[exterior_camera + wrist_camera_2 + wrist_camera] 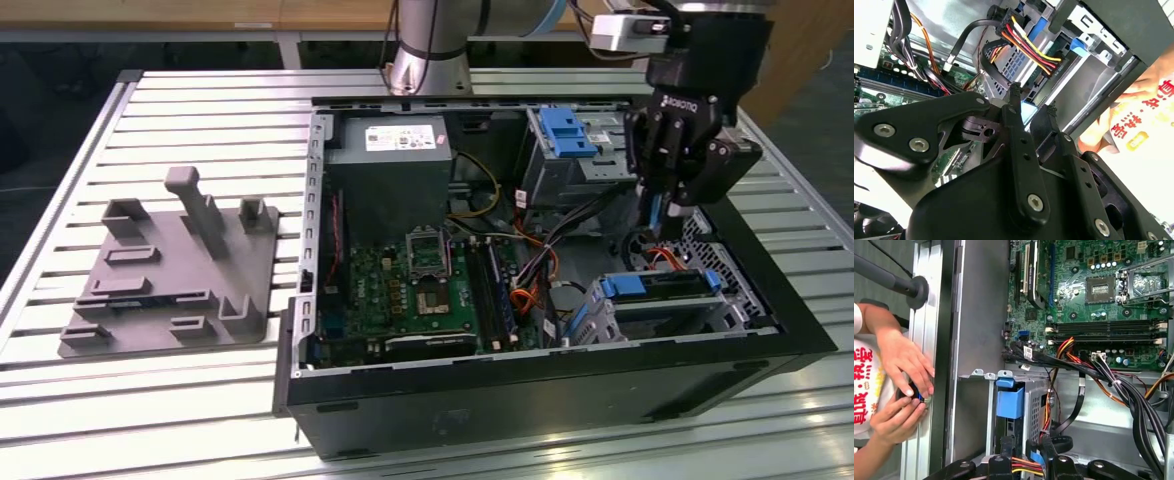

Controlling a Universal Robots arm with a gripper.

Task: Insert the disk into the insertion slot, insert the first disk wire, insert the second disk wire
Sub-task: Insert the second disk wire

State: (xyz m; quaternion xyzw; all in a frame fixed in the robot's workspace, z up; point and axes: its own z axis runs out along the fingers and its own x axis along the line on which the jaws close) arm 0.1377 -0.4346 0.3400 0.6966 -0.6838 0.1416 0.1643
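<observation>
- the disk (657,284) is sitting in the insertion slot (694,318), at roughly 4 o'clock inside the open PC case (534,385) in the exterior view. Its blue end tab (1010,401) sticks out of the perforated cage in the first wrist view.
- the tool (661,205) hangs at about 12 o'clock from the disk in the exterior view, reaching down into the case just beside the cage.
- tool state: in both wrist views the fingers (1015,107) stand a little apart with a narrow gap, and I can't see anything pinched between them.
- a black plug on red, yellow and black wires (1006,27) sits just past the tool tips in the second wrist view, close to the cage. Can't tell if it's seated in anything.
- more black and orange cables (1089,375) run from the cage area toward the board in the first wrist view.
- the green motherboard (427,290) is at 9 o'clock from the disk, with the grey power supply (387,170) at 10 o'clock.
- the bigger metal bay with the blue latch (567,135) is at about 12 o'clock in the case, well apart from the disk.
- a person's two hands (904,367) are outside the case wall in the first wrist view, holding something small against the counter (200,110).
- a grey fixture plate (167,270) lies on the counter at 9 o'clock from the case.
</observation>
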